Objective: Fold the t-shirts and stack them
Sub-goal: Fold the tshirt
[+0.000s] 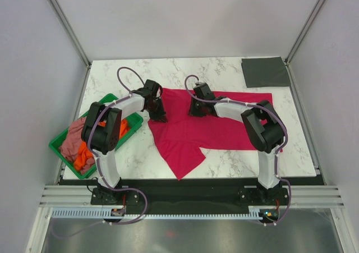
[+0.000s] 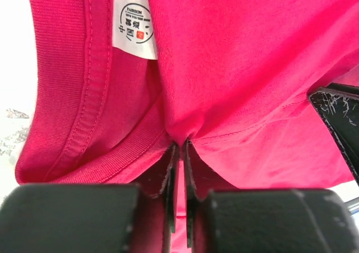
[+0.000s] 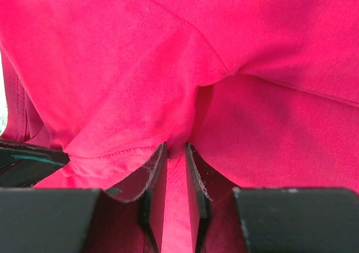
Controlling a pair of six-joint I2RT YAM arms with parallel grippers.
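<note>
**Gripping for a fold.** The left gripper (image 2: 180,152) and right gripper (image 3: 175,152) are each pinching a thin fold of the red t-shirt (image 1: 185,138), jaws nearly closed on the cloth, probably to lift its far edge over. The soft, finely knitted shirt is lying wrinkled mid-desk (image 1: 224,68), its ribbed collar (image 2: 59,68) beside the left gripper. A grey mat, flat and square, is resting far right.

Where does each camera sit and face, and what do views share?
Top external: above, behind the bases, looking down at the table; both arms show.
Left wrist: on its arm, looking along the left end effector, shut on the crimson t-shirt.
Right wrist: likewise, right end effector pinching the same shirt.
Shared: that shirt, in all three.
</note>
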